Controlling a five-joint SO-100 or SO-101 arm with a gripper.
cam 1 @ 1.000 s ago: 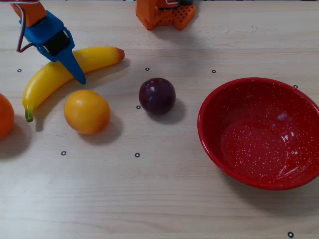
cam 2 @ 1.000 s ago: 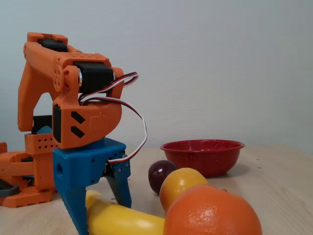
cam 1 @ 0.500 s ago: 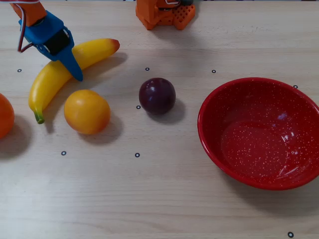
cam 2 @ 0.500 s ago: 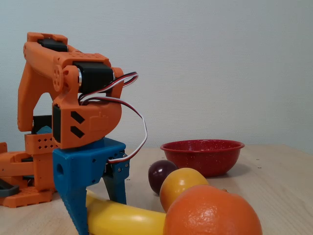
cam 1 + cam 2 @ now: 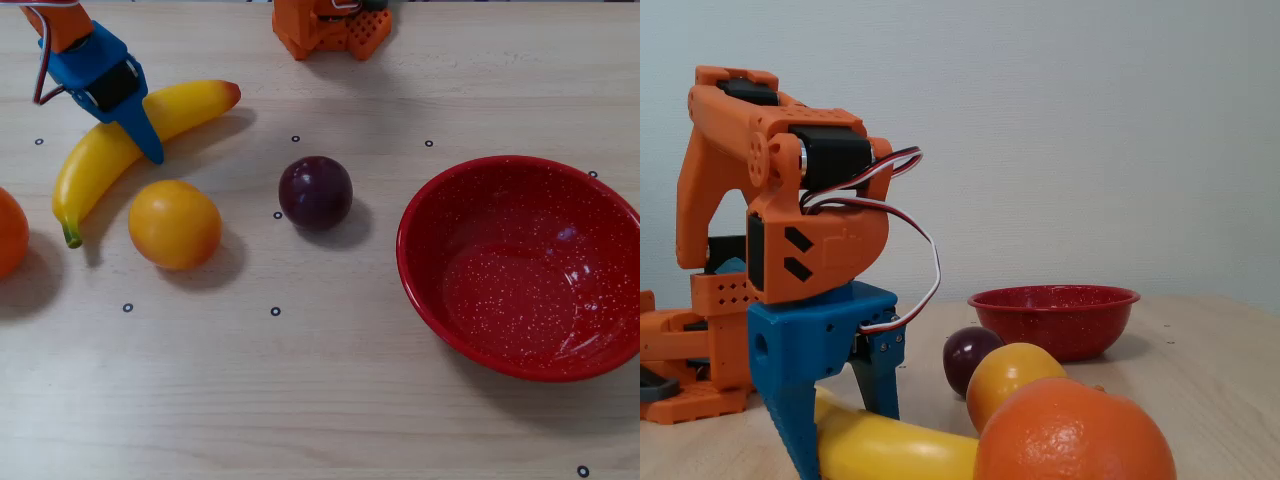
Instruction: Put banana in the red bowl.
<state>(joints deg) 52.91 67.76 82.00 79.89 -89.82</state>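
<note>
The yellow banana [image 5: 88, 178] lies on the wooden table at the left of the overhead view, its reddish tip toward the arm's base and its green stem toward the front. My blue gripper [image 5: 126, 135] comes down over its middle. In the fixed view the two fingers straddle the banana [image 5: 902, 452], and the gripper [image 5: 845, 440] is shut on it, one finger on each side. The far finger is hidden under the gripper body in the overhead view. The red bowl [image 5: 520, 300] stands empty at the right, far from the gripper, and shows in the fixed view's background as the red bowl [image 5: 1055, 320].
A dark purple plum [image 5: 315, 192] sits between banana and bowl. A yellow-orange round fruit [image 5: 174, 223] lies just in front of the banana, and an orange [image 5: 8, 232] sits at the left edge. The arm's orange base [image 5: 330, 25] stands at the back.
The fingers have narrowed onto the banana. The banana has turned a little, its stem end swinging rightward and then slightly back, while the gripper stayed over its middle.
</note>
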